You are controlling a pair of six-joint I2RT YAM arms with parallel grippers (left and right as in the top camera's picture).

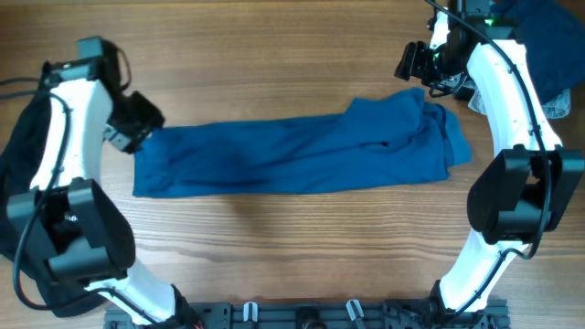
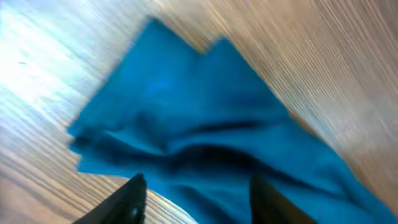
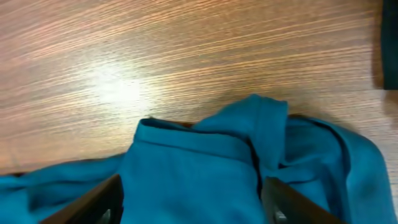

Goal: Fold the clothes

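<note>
1. In the overhead view you see the teal shirt folded into a long band across the middle of the table, flat at its left end and bunched into ridges at its right.
   - The left gripper sits at the shirt's upper left corner, and the right gripper hangs just beyond the bunched upper right end.
   - From up here you cannot tell how far either pair of jaws is parted, or whether they touch cloth.
   - A black garment at the left edge is mostly hidden behind the left arm.
   - A navy heap is cut off by the upper right corner.
2. The left wrist view is blurred.
   - The left gripper has its jaws about half open, with only the tips of the fingers showing at the bottom edge.
   - The shirt fills the centre and runs off the lower right, with nothing pinched.
3. In the right wrist view the right gripper is likewise open and grips nothing.
   - The rumpled shirt lies between and ahead of its fingers, cut off at the bottom.
   - A dark object at the right edge is too cropped to identify.
</note>
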